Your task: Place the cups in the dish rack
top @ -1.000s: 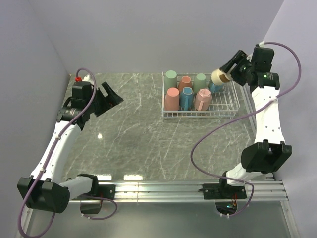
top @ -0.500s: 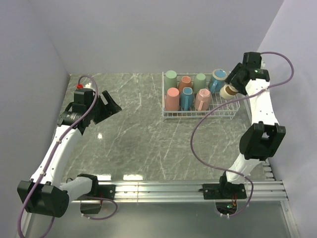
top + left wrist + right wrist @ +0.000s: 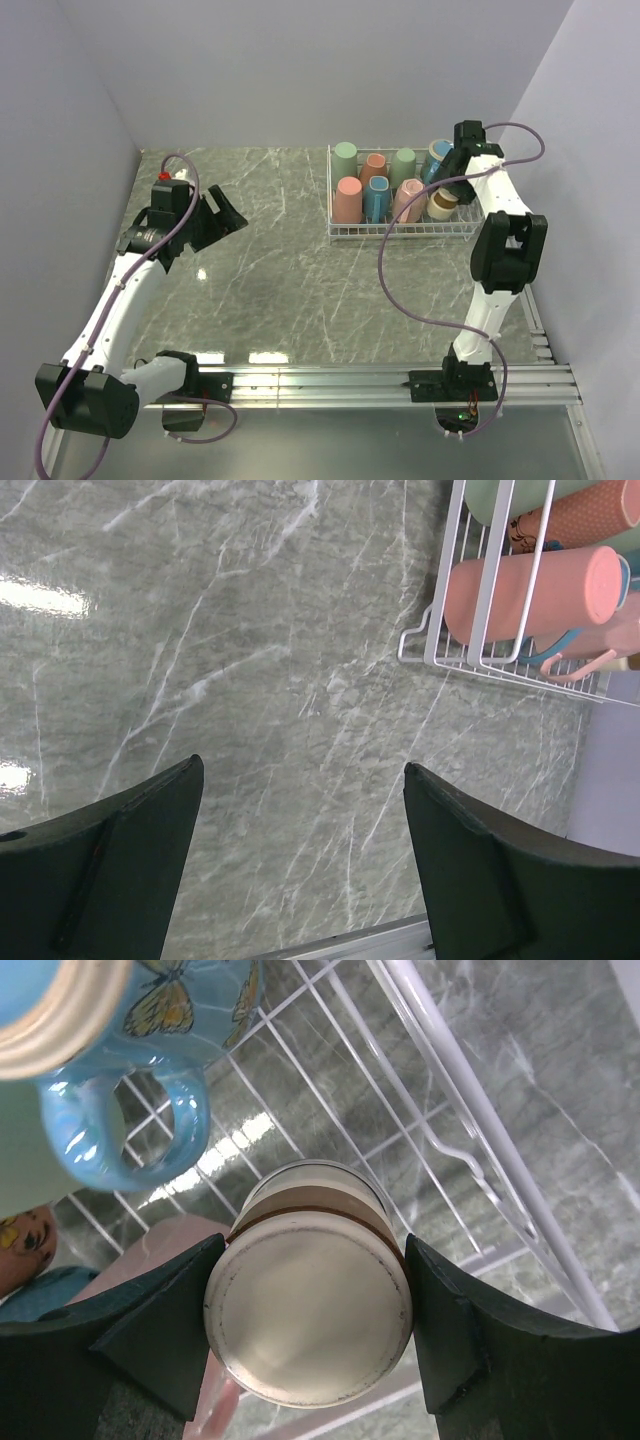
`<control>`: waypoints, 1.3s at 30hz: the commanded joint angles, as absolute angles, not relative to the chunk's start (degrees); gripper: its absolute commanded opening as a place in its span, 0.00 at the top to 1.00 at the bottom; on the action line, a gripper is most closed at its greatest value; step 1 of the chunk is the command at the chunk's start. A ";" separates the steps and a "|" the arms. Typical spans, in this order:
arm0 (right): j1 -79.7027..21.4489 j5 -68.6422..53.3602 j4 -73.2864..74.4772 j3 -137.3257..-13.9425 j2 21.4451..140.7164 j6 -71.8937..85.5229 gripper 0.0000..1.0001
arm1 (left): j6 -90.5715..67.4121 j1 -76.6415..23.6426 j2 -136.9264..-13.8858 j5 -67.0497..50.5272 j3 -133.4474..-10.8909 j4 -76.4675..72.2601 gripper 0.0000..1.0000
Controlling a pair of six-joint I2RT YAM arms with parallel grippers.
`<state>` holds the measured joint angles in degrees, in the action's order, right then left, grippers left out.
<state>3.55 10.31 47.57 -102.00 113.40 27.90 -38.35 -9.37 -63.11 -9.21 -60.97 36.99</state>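
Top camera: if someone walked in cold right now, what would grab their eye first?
The white dish rack at the table's far right, holding a cluster of colourful cups. At its right end the right claw grips a brown-banded cup over the wires. The left claw hangs open over the marble tabletop on the left.

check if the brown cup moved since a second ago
Yes. Held by the right gripper, the brown cup went from over the dish rack's far right corner toward its near right side, beside the pale pink cup.
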 commanded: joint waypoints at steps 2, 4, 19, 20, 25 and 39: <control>3.52 13.09 44.47 -102.83 113.99 29.09 1.00 | -37.62 -9.67 -62.40 -9.93 -60.82 35.68 0.14; 3.60 13.36 43.69 -101.95 113.91 29.00 1.00 | -37.88 -9.67 -62.49 -10.11 -60.38 35.25 0.14; 3.16 14.33 44.47 -103.45 114.70 27.95 0.06 | -37.71 -9.84 -65.56 -10.46 -62.49 34.63 0.15; 3.25 14.50 44.56 -103.80 114.44 27.95 0.06 | -37.71 -9.84 -65.57 -10.46 -62.66 34.72 0.15; 3.16 13.80 45.61 -105.29 113.47 27.95 0.03 | -37.44 -9.84 -65.65 -10.28 -63.37 35.33 0.15; 1.41 -1.38 43.18 -107.68 93.62 26.64 0.01 | -37.79 -10.63 -67.76 -10.55 -68.55 34.63 0.16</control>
<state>2.87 6.81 47.66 -106.72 103.11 28.29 -38.35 -9.87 -67.11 -9.45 -64.42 36.51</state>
